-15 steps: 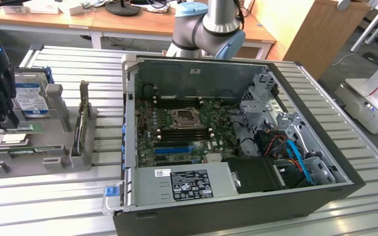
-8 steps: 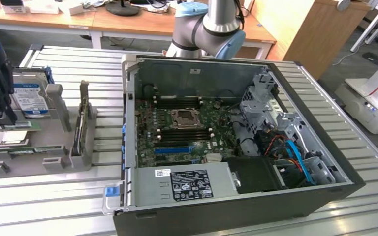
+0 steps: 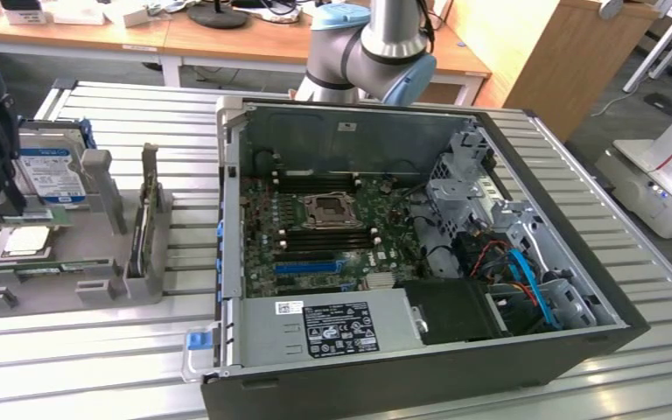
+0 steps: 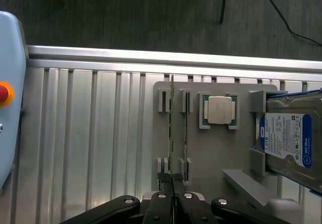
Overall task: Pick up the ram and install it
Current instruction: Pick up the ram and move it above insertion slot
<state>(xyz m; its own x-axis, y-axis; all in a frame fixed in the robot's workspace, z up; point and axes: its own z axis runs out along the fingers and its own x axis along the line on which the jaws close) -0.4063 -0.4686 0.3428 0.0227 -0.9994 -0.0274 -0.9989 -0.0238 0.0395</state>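
One ram (image 4: pixel 171 123) is held on edge in line with the end effector (image 4: pixel 172 180) (fingers together).

The ram (image 3: pixel 144 219), a long thin board, is held on edge between the gripper's fingers.

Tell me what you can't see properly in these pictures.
Ram: wrist view, seen edge-on, so its flat sides are hidden.
Hard drive: exterior view, partly behind the gripper.
Arm: exterior view, cut off by the picture's edge.
Case sticker: exterior view, writing too small to read.
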